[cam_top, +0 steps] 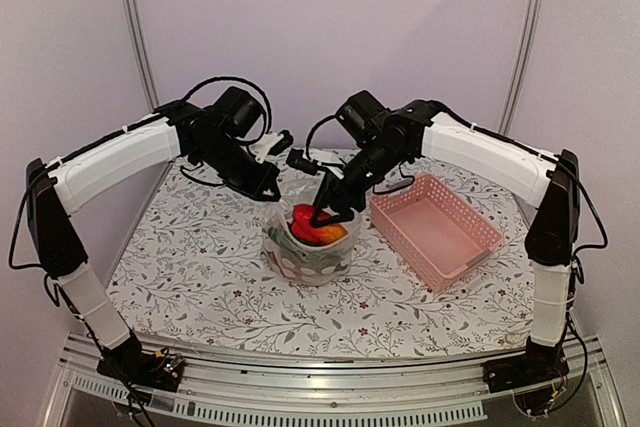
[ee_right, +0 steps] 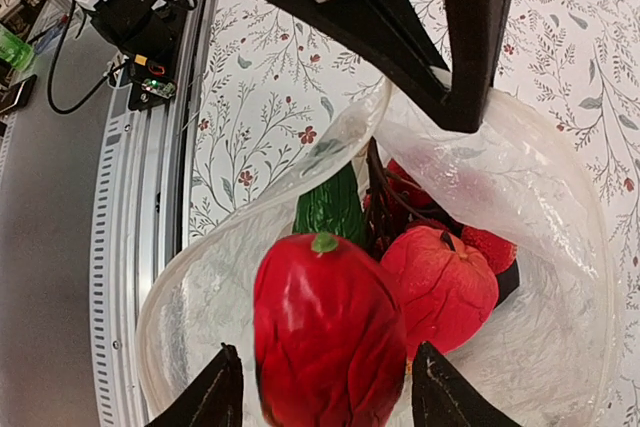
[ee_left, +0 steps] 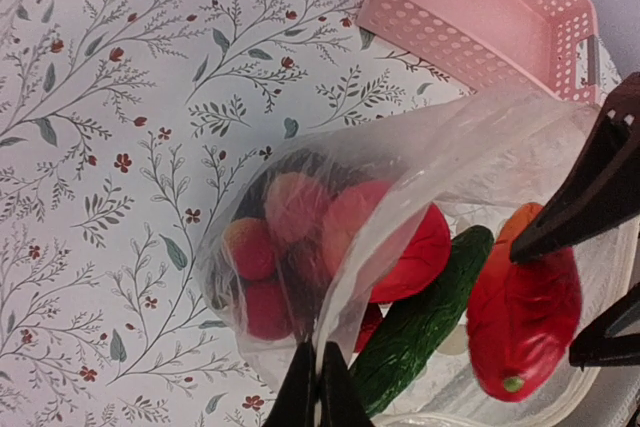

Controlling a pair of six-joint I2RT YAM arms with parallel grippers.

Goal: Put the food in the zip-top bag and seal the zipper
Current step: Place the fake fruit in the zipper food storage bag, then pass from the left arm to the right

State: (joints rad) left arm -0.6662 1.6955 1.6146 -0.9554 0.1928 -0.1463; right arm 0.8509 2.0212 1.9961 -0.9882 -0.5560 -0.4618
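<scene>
The clear zip-top bag (cam_top: 310, 255) stands open at the table's middle. Inside lie a long green piece (ee_left: 425, 322), a round red fruit (ee_right: 440, 287) and a cluster of small red-pink tomatoes (ee_left: 262, 272). My left gripper (ee_left: 320, 372) is shut on the bag's rim (ee_left: 360, 277) and holds the mouth up; it also shows in the top view (cam_top: 272, 190). My right gripper (ee_right: 325, 392) is open over the bag's mouth. A large red fruit (ee_right: 330, 332) sits between its fingers with a small gap on each side. The zipper strip is not distinct.
The pink lattice basket (cam_top: 480, 247) stands to the right of the bag, with nothing in it. The table's metal front rail (ee_right: 130, 247) runs to the left of the bag in the right wrist view. Both arms crowd over the bag.
</scene>
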